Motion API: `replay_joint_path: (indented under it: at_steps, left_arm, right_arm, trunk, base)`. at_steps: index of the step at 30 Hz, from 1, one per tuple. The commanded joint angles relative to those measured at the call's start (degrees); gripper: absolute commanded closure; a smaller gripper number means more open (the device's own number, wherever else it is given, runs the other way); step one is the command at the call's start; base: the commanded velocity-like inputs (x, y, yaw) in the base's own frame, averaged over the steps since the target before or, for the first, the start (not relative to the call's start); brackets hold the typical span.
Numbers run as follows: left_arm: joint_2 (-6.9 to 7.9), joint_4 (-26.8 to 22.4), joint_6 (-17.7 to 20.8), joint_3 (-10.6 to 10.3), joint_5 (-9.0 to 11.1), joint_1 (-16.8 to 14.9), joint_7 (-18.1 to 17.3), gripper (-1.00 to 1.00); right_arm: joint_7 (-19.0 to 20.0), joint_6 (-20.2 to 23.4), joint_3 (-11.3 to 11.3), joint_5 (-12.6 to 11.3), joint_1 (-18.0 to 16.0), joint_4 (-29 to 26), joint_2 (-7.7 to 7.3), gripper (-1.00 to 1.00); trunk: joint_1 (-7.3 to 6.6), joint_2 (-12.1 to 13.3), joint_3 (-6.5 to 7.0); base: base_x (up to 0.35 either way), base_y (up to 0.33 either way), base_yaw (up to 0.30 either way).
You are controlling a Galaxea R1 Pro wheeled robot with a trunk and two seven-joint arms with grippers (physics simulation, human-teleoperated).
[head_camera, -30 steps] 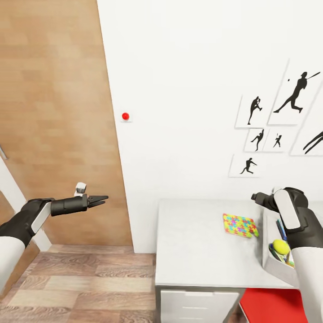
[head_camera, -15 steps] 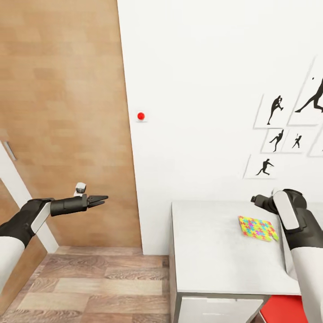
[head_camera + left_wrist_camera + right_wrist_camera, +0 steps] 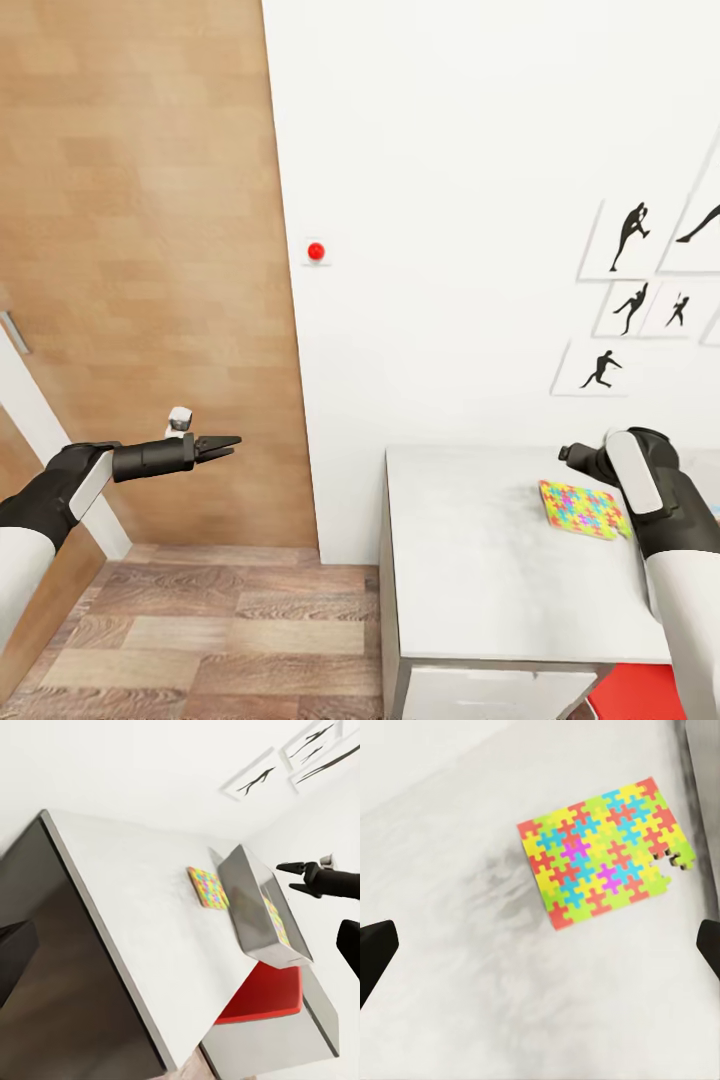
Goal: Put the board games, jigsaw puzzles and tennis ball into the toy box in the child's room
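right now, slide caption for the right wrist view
Right gripper open above the pale table, multicoloured jigsaw puzzle lying flat just ahead.

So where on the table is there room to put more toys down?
The table top is bare from its left edge across to the jigsaw puzzle, and along the front. It gets crowded to the right of the puzzle: the left wrist view shows the toy box right beside it, with the right gripper above.

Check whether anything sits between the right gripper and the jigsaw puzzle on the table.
Nothing visible does. The right gripper hangs open above the jigsaw puzzle, which lies flat on the bare table; its fingertips frame open tabletop beside it.
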Motion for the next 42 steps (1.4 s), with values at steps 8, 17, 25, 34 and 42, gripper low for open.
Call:
replay_joint_path:
  at_steps: [8,17,25,34,42]
  left_arm:
    - [0.02,0.01,0.5,-0.29,0.42,-0.07,-0.02,-1.0]
    - [-0.05,0.01,0.51,-0.32,0.42,-0.07,-0.02,-1.0]
    - [-0.08,0.01,0.46,-0.32,0.42,-0.07,-0.02,-1.0]
    - [-0.08,0.01,0.47,-0.32,0.42,-0.07,-0.02,-1.0]
    - [-0.08,0.0,0.48,-0.32,0.41,-0.07,-0.02,-1.0]
  right_arm:
    - [-0.56,-0.21,0.01,-0.53,-0.2,1.83,-0.01,-1.0]
    - [-0.56,-0.2,0.01,-0.52,-0.32,1.99,-0.09,-1.0]
    - [-0.56,-0.39,-0.02,-0.45,-0.8,4.6,-0.48,-1.0]
    - [-0.63,-0.54,-0.08,-0.44,-0.88,5.36,-0.62,-1.0]
    - [-0.64,-0.8,-0.08,-0.43,-0.95,6.66,-0.83,-1.0]
  trunk:
    - [0.04,-0.14,-0.89]
    - [0.04,-0.14,-1.73]
    - [0.04,-0.14,-2.48]
    - [0.04,-0.14,-3.32]
    - [0.04,-0.14,-4.07]
  base:
    - [0.201,0.0,0.0]
    - [0.06,0.0,0.0]
    - [0.126,-0.033,0.0]
    - [0.015,-0.008,0.0]
    - [0.0,-0.011,0.0]
